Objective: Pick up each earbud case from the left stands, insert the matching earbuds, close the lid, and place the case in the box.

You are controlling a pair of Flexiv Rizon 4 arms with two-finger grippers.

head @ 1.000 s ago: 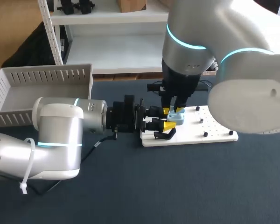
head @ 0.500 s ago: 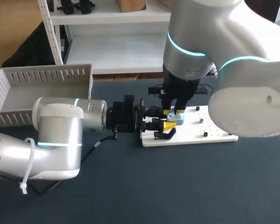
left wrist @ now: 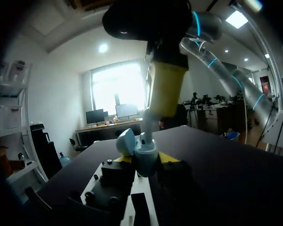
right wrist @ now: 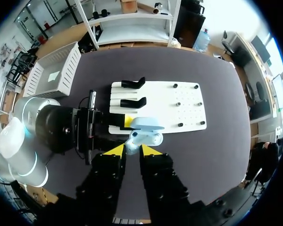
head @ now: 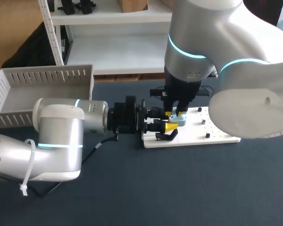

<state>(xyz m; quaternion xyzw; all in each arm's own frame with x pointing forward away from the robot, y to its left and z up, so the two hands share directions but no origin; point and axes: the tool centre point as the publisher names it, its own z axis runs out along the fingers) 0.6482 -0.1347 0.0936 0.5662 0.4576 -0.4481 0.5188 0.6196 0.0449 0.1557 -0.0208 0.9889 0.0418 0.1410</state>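
Two arms of ours meet over the white board (head: 217,128) on the dark table (head: 179,188). Our left arm comes in low and flat from the left side. Our left gripper (left wrist: 148,159) has one yellow tip on each side of the light blue earbud case (left wrist: 142,153). Both tips touch it, so the case is held tight. The case sits just over the left end of the board, near the two black stands (right wrist: 133,101). Its lid is tipped back, so the case is open.

Our right arm comes down from above, right over the case. Our right gripper (right wrist: 132,149) has its fingers very close to each other, with only a thin gap. In that gap we see a small pale earbud (left wrist: 146,137), pinched from both sides. The earbud points down, and its low end is right at the open top of the case. We cannot tell if it is all the way in.

Some small black pegs (head: 207,135) stand on the right part of the board. The grey box (head: 42,77), with slots in its walls, sits at the far left of the table, well apart from the case.
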